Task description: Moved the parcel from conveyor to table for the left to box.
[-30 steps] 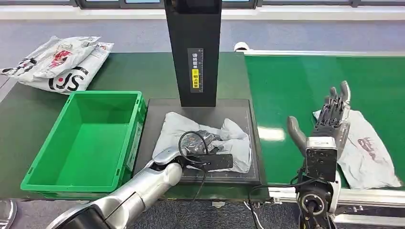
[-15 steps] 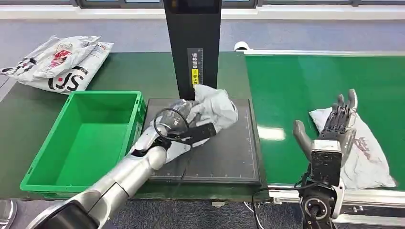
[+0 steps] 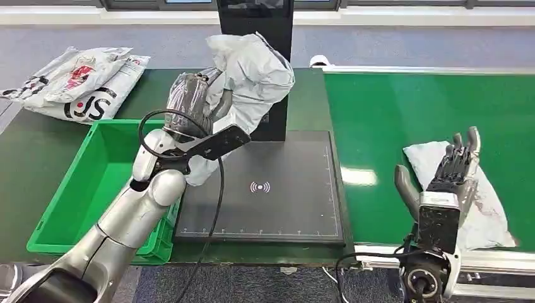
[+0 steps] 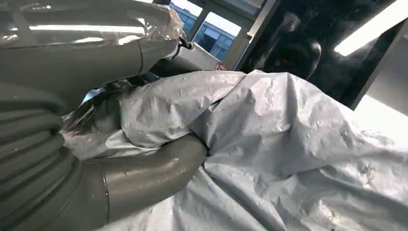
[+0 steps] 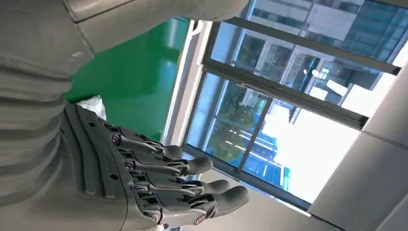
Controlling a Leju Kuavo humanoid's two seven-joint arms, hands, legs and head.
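one grey parcel point(image 3: 252, 79) has risen off the scan pad point(image 3: 277, 208) in the head view, gripped by the left robot hand point(image 3: 189, 117) and now hanging above the pad's rear corner nearest the one green box point(image 3: 69, 214); boxing looks like the step in hand. one more parcel point(image 3: 486, 208) lies on the conveyor point(image 3: 404, 113) right of the pad, under the right robot hand point(image 3: 454, 173), fingers spread and empty. two printed bags point(image 3: 76, 82) lie on the tabletop behind the box. left wrist view: the thumb point(image 4: 154, 166) presses into the crumpled parcel. right wrist view: the fingers point(image 5: 192, 185) are straight, holding nothing.
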